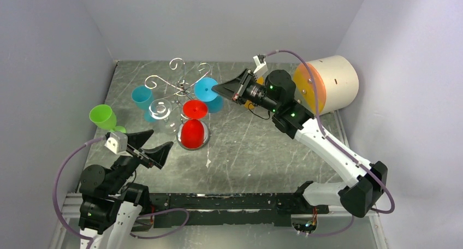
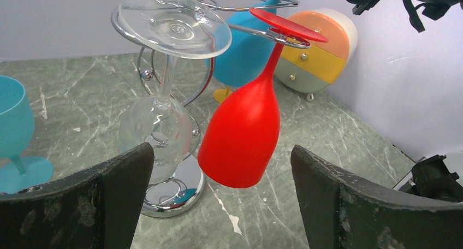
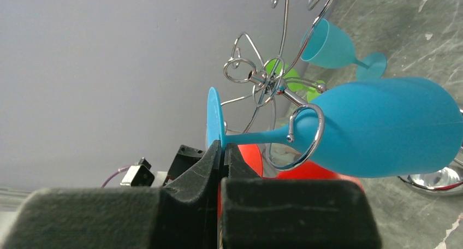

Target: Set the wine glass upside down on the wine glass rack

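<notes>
The silver wire wine glass rack [image 1: 183,85] stands mid-table, its round shiny base [image 2: 174,193] in the left wrist view. A clear glass [image 1: 160,109] and a red glass [image 1: 194,130] hang upside down on its arms. My right gripper [image 1: 219,88] is shut on the foot edge of a blue wine glass [image 3: 382,129]. The glass is tilted, and its stem lies inside a curled end loop of the rack [image 3: 306,134]. My left gripper [image 1: 158,143] is open and empty, facing the red glass [image 2: 243,134] and clear glass [image 2: 158,123] from the near left.
A second blue glass [image 1: 143,98] and a green glass [image 1: 102,117] stand upright left of the rack. A round cream, orange and yellow container [image 1: 327,84] sits at the back right against the wall. Grey walls close in the marbled table [image 1: 262,145].
</notes>
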`<action>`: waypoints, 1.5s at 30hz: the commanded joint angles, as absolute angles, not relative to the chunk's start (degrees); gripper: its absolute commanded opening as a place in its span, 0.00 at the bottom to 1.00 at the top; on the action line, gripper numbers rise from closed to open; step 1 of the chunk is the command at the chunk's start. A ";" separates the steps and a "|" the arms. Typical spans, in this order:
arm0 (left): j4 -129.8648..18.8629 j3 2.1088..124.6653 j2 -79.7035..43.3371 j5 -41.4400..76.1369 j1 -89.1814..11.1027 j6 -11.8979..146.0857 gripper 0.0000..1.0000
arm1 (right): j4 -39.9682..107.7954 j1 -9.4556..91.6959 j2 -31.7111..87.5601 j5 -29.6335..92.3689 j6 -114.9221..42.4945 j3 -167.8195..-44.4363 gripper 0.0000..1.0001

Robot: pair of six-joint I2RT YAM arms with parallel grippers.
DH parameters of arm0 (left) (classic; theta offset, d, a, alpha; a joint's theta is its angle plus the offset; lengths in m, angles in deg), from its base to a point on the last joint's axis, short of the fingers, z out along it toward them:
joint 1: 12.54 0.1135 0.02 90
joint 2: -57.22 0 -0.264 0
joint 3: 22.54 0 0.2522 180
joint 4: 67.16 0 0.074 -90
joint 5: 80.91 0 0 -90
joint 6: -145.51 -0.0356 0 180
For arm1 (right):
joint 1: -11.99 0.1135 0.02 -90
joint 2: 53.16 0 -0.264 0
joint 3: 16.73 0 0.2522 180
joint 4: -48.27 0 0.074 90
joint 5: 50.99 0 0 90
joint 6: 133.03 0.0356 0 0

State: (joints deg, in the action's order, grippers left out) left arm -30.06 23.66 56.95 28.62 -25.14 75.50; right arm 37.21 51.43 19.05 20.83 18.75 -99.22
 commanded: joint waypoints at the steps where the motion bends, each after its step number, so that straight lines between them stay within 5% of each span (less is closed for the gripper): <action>1: -30.74 23.39 60.56 27.22 -24.58 75.99 0.99 | 37.18 51.37 16.99 22.77 17.35 -98.29 0.00; 45: -30.88 23.12 61.09 27.01 -24.58 75.99 0.98 | 37.28 50.76 14.80 35.02 19.81 -95.38 0.05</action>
State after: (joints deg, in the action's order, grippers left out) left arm -30.04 23.40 56.95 28.09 -25.14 75.50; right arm 35.53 51.11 14.55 32.77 19.30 -95.29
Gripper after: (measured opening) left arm 0.986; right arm 0.051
